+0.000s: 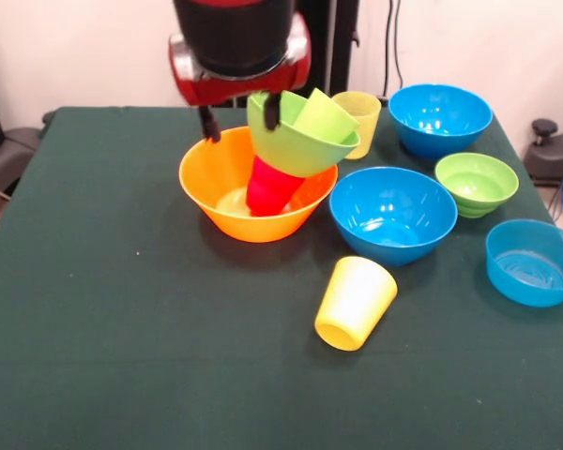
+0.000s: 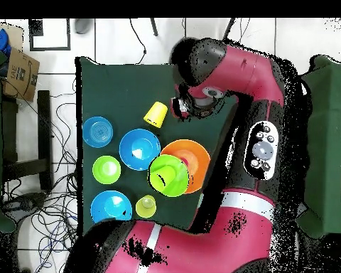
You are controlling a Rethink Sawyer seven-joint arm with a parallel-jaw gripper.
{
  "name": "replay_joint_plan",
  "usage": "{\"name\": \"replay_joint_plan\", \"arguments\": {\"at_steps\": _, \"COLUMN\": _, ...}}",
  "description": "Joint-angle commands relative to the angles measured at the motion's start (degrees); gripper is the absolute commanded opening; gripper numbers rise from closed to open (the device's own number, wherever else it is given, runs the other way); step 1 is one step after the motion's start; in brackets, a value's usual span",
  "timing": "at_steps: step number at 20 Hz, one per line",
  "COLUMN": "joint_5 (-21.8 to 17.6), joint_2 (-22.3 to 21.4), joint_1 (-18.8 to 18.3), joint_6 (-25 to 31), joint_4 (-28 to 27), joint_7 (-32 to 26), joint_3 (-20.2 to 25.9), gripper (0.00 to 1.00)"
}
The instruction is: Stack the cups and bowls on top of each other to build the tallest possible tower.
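Dark green cloth covers the worktop (image 1: 122, 309) I'm watching. My fingers (image 1: 241, 120) are open by the rim of the large lime green bowl (image 1: 296, 141), which rests tilted, a lime green cup (image 1: 324, 117) inside it. Under it a red cup (image 1: 270, 186) stands in the orange bowl (image 1: 216, 183). At five o'clock from that, a yellow cup (image 1: 355, 302) lies tipped over.
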Motion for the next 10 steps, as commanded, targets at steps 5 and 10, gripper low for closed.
{"name": "replay_joint_plan", "arguments": {"at_steps": 5, "joint_5": 0.1, "joint_2": -0.3, "joint_1": -1.8, "joint_6": -15.0, "joint_4": 15.4, "joint_7": 5.8, "joint_3": 5.2, "gripper": 1.00}}
{"name": "replay_joint_plan", "arguments": {"at_steps": 10, "joint_5": 1.4, "joint_2": 0.1, "joint_1": -2.2, "joint_6": -7.8, "joint_4": 12.8, "joint_7": 5.8, "joint_3": 6.1, "gripper": 1.00}}
